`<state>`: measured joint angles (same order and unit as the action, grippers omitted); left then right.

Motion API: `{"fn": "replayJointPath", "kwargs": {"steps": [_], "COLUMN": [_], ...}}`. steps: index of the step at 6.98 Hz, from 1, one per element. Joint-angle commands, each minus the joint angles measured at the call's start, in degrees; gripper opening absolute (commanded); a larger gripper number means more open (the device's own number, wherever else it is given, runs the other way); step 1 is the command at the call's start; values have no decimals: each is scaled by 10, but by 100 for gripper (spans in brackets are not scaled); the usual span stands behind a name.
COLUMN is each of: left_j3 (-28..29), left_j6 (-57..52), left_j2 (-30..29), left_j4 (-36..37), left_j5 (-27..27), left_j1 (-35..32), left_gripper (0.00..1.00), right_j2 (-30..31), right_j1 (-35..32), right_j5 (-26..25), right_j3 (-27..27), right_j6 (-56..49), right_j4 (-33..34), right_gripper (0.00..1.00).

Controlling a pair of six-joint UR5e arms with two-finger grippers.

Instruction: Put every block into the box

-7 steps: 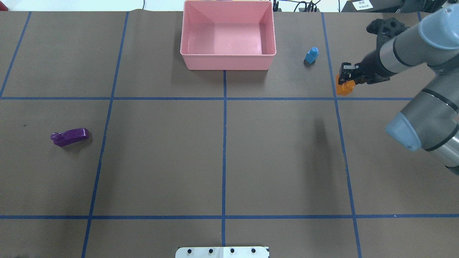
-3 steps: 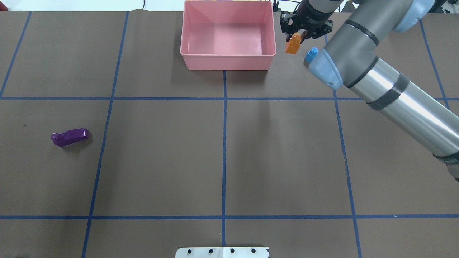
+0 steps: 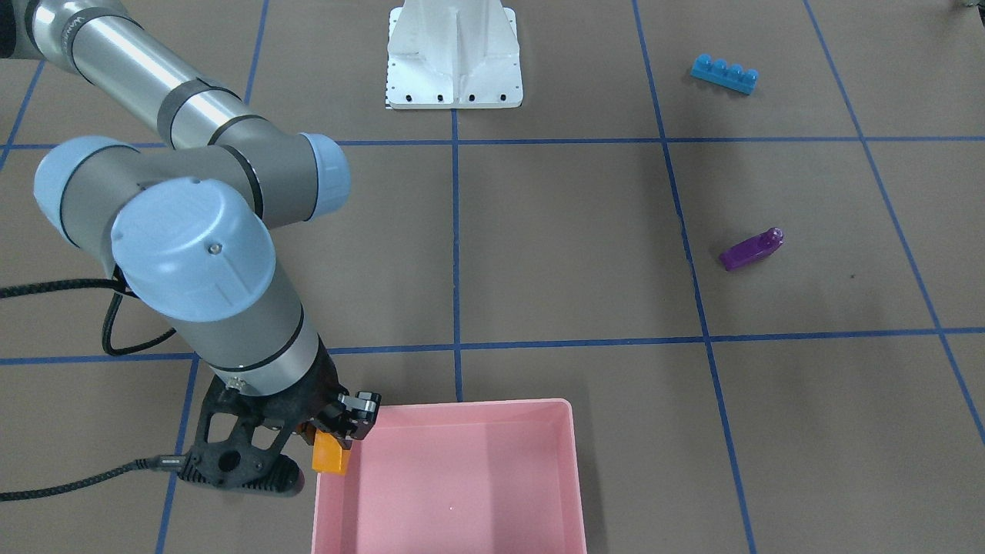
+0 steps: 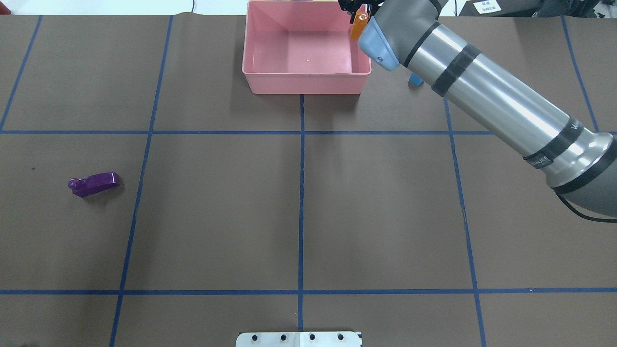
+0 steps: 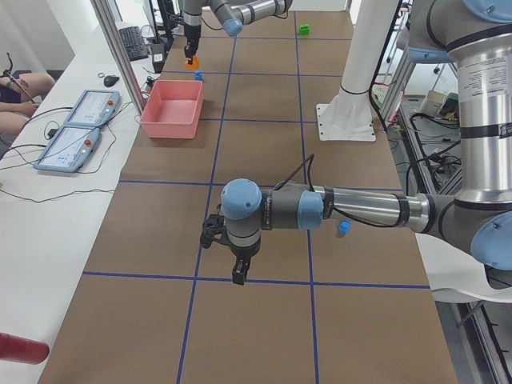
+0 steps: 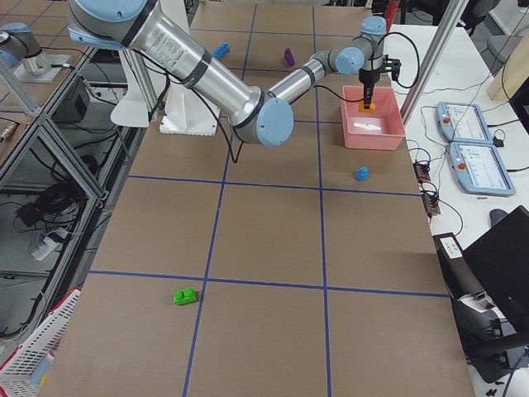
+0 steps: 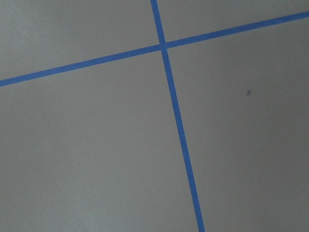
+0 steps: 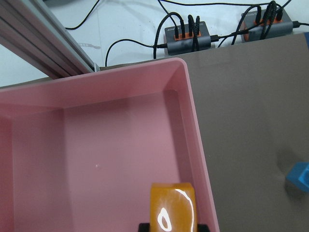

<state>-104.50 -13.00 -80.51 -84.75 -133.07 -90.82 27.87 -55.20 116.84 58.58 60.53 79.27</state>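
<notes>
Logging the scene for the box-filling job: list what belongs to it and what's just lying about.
Job: orange block in right gripper, pink box, purple block, long blue block, small blue block, green block.
Lying about: white robot base, tablets.

The right arm stretches far forward, the right hand pointing down and clamped on the orange block, while the left arm lies extended, the left hand pointing down.
</notes>
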Motion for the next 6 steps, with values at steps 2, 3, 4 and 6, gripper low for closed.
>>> {"fn": "replayJointPath", "kwargs": {"steps": [2, 3, 4, 6], "left_j3": [-1, -1, -1, -1], "left_j6": [0, 0, 0, 0], "left_j2": [0, 0, 0, 0], "left_j4": [-1, -1, -1, -1], "left_j5": [-1, 0, 0, -1], "left_j1": [0, 0, 0, 0], "left_gripper": [100, 100, 100, 100], "right_j2": [-71, -71, -70, -69], "right_j1": [18, 22, 23, 27], "right_j5": [-31, -31, -32, -47], "right_j3": [-185, -185, -185, -185], "right_j6": [0, 0, 0, -1], "right_j4": [-127, -128, -128, -128], "right_gripper": [0, 0, 61, 100]}}
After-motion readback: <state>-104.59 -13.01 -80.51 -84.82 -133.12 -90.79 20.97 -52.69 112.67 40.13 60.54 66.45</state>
